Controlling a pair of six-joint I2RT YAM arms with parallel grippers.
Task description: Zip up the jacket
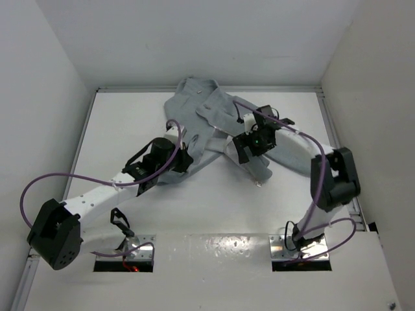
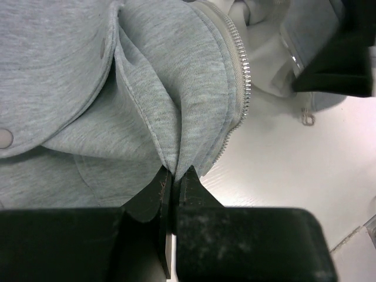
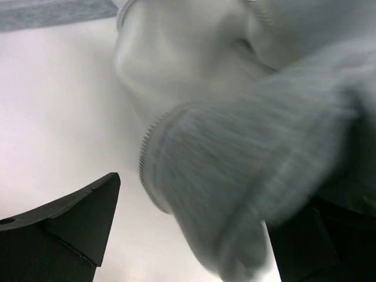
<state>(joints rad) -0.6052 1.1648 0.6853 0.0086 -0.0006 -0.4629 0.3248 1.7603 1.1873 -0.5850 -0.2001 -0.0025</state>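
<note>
Robot lab cell; white walls [image 1: 194,39] enclose a white table [image 1: 214,207].

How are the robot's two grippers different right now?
The left gripper is shut, pinching a fold of the jacket. The right gripper is wide open, with loose cloth between its fingers. The left gripper grips one front edge, and the right gripper hovers at the other flap. Both are black and right at the jacket.

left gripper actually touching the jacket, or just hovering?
Touching. The left wrist view shows the left gripper shut on a fold of the jacket beside the zipper teeth, with the fabric running straight between its fingertips.
</note>
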